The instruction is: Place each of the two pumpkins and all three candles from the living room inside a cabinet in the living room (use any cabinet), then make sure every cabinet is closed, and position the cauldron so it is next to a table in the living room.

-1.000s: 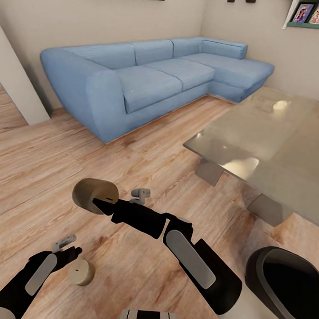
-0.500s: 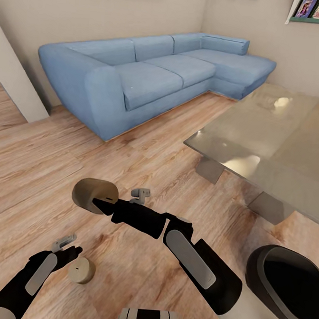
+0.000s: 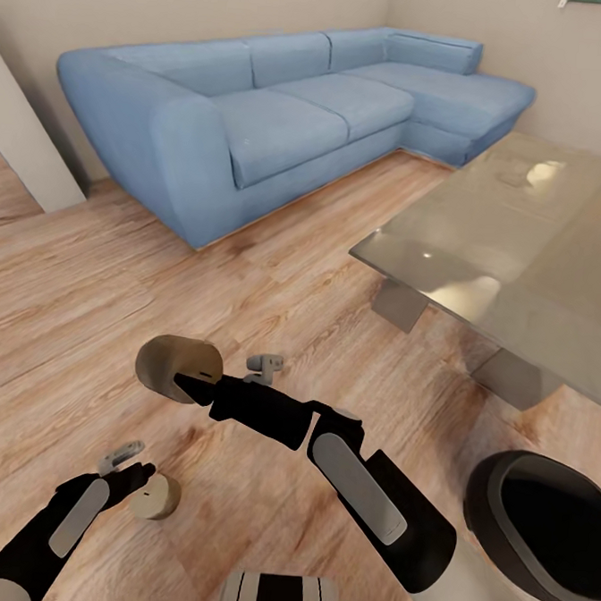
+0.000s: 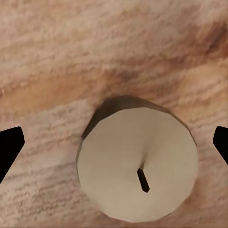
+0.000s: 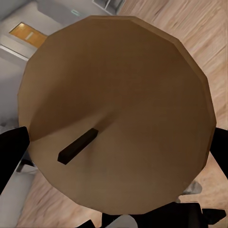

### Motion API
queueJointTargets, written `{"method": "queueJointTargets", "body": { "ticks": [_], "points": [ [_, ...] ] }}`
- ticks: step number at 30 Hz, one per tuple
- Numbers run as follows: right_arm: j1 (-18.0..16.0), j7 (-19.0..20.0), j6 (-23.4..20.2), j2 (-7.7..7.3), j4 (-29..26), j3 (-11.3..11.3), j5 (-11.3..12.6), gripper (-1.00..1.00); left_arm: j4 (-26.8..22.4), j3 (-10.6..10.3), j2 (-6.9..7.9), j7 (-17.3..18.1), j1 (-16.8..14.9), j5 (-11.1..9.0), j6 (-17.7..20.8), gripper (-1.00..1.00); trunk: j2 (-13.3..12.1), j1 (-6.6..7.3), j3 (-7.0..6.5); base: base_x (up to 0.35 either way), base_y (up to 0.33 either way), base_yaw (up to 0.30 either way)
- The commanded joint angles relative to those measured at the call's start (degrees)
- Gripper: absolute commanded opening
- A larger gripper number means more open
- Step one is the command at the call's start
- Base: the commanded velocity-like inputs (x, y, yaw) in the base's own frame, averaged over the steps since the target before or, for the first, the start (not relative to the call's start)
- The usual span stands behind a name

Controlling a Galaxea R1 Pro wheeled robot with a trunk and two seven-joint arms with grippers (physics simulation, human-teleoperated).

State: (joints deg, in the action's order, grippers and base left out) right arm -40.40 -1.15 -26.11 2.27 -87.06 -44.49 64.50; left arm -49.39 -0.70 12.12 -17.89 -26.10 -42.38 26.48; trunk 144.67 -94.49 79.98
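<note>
Between right end effector (image 3: 180, 383) fingers: stubby tan candle (image 3: 178, 368), gripped. Left end effector (image 3: 140, 478) spread over floor candle (image 3: 154, 496).

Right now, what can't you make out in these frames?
- Right claw: head view, the candle it holds covers one fingertip; contact unconfirmed.
- Left claw: whether it touches the floor candle is unclear; in the wrist view the fingers stand apart from it.
- Cauldron: cut off by the head view's right edge.
- Table: far side cut by the frame edge.
</note>
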Motion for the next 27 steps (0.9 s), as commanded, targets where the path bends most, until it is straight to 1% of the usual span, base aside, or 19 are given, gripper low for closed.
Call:
{"method": "queueJointTargets", "body": {
  "ticks": [1, 2, 3, 4, 5, 9, 13, 21, 27],
  "points": [
    [0.0, -0.1, -0.2, 0.01, 0.0, 0.0, 0.5, -1.0, -0.1, -0.7, 0.02, -0.5, 0.0, -0.6, 0.0, 1.0, 0.0, -0.01, 0.27, 0.0, 0.0, 0.0],
    [0.0, -0.1, -0.2, 0.01, 0.0, 0.0, 0.5, -1.0, -0.1, -1.5, 0.02, -0.5, 0.0, -0.6, -0.3, 1.0, 0.0, -0.04, 0.49, 0.0, 0.0, 0.0],
    [0.0, -0.1, -0.2, 0.01, 0.0, 0.0, 0.5, -1.0, -0.1, -2.5, -0.01, -0.5, 0.0, -0.6, -0.7, 1.0, 0.0, -0.04, 0.49, 0.0, 0.0, 0.0],
    [0.0, -0.1, -0.2, 0.01, 0.0, 0.0, 0.5, -1.0, -0.1, -3.8, -0.04, -0.6, 0.0, -0.7, -1.6, 1.0, 0.0, -0.04, 0.49, 0.0, 0.0, 0.0],
    [0.0, -0.1, -0.2, 0.01, 0.0, 0.0, 0.5, -1.0, -0.1, -4.7, -0.11, -0.6, 0.0, -0.7, -2.3, 1.0, 0.0, -0.04, 0.49, 0.0, 0.0, 0.0],
    [0.0, -0.1, -0.2, 0.01, 0.0, 0.0, 0.5, -1.0, -0.1, -6.3, -0.55, -0.6, 0.0, -0.7, -3.5, 1.0, 0.0, -0.04, 0.49, 0.0, 0.0, 0.0],
    [0.0, -0.1, -0.2, 0.01, 0.0, 0.0, 0.5, -1.0, -0.1, -6.6, -1.0, -0.6, 0.0, -0.6, -3.7, 1.0, 0.0, -0.04, 0.49, 0.0, 0.0, 0.0],
    [0.0, 0.0, -0.2, 0.01, 0.0, 0.0, 0.5, -1.0, -0.1, -6.7, -1.14, -0.6, 0.0, -0.4, -4.1, 1.0, 0.2, -0.24, 2.26, 0.0, 0.0, 0.0],
    [0.0, 0.0, -0.2, 0.01, -0.1, 0.0, 0.5, -1.0, -0.1, -6.7, -1.14, -1.0, 0.0, -0.4, -4.9, 1.0, 0.2, -0.24, 2.26, 0.0, 0.0, 0.0]
  ]
}}
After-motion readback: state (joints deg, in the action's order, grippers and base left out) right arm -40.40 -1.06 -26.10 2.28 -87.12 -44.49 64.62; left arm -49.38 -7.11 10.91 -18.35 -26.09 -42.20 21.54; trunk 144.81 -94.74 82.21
